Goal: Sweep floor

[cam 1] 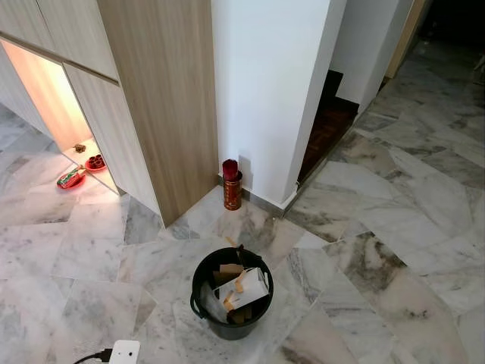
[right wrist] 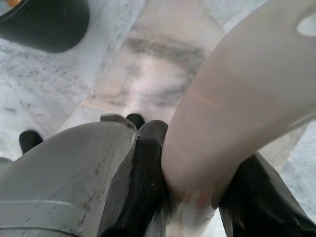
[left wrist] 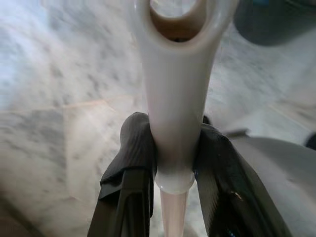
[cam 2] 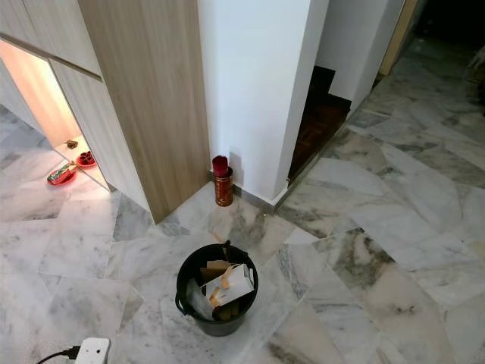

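Note:
In the left wrist view my left gripper (left wrist: 175, 145) is shut on a slim white handle (left wrist: 177, 89) that ends in a hanging loop. Its black fingers (left wrist: 131, 153) press both sides of the handle over the marble floor. In the right wrist view my right gripper (right wrist: 197, 168) is shut on a broader white handle (right wrist: 237, 103) with a hole near its end. What the two handles belong to is hidden. A black bucket (cam 1: 231, 292) holding paper and cardboard scraps stands on the floor straight ahead of me.
A red and gold canister (cam 1: 232, 185) stands against the white wall corner. A white part of my left arm with a black cable shows at front left. Small red items (cam 1: 71, 178) sit by the lit cabinet niche. Dark steps (cam 1: 330, 125) descend beyond the wall.

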Controlling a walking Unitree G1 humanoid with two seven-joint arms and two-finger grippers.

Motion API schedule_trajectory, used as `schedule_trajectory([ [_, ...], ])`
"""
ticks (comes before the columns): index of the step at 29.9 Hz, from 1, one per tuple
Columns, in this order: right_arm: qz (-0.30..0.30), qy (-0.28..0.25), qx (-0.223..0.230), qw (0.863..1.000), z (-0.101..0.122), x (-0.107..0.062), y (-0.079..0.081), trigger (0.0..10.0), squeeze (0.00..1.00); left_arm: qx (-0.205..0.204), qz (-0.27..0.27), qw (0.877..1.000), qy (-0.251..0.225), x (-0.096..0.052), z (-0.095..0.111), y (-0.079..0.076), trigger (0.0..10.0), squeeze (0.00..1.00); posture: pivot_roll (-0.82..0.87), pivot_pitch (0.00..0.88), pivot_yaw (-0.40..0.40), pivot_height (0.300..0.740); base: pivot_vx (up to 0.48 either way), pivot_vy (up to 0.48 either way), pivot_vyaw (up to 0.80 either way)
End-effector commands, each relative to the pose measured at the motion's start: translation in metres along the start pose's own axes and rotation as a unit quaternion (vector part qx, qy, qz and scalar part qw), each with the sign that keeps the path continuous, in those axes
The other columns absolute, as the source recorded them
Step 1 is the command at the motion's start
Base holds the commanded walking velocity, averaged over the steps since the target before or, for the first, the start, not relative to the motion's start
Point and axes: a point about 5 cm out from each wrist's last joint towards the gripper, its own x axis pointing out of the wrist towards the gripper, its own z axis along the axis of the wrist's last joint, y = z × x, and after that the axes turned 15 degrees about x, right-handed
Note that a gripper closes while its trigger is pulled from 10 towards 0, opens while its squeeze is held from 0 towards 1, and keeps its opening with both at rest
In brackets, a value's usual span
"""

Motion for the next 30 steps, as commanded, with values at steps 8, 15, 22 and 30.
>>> schedule_trajectory([
  [8,-0.040,-0.058,-0.076,0.995,0.014,-0.001,-0.005,10.0,0.00,0.021,0.101,0.994,-0.043,0.001,0.021,0.052,10.0,0.00,0.06,0.000,-0.041,0.740,0.000,0.000,0.00],
  [15,-0.054,-0.254,-0.160,0.952,0.115,-0.003,0.011,10.0,0.00,0.019,0.167,0.980,-0.111,-0.001,0.053,0.073,10.0,0.00,0.05,0.000,-0.046,0.740,0.000,0.000,0.00],
  [22,-0.066,-0.357,-0.160,0.918,0.157,-0.017,0.009,10.0,0.00,0.006,0.213,0.962,-0.172,-0.006,0.082,0.084,10.0,0.00,0.05,0.000,-0.052,0.740,0.000,0.000,0.00],
  [30,-0.053,-0.426,-0.144,0.892,0.184,-0.026,0.028,10.0,0.00,-0.005,0.263,0.941,-0.211,-0.012,0.099,0.095,10.0,0.00,0.04,0.000,-0.055,0.740,0.000,0.000,0.00],
])
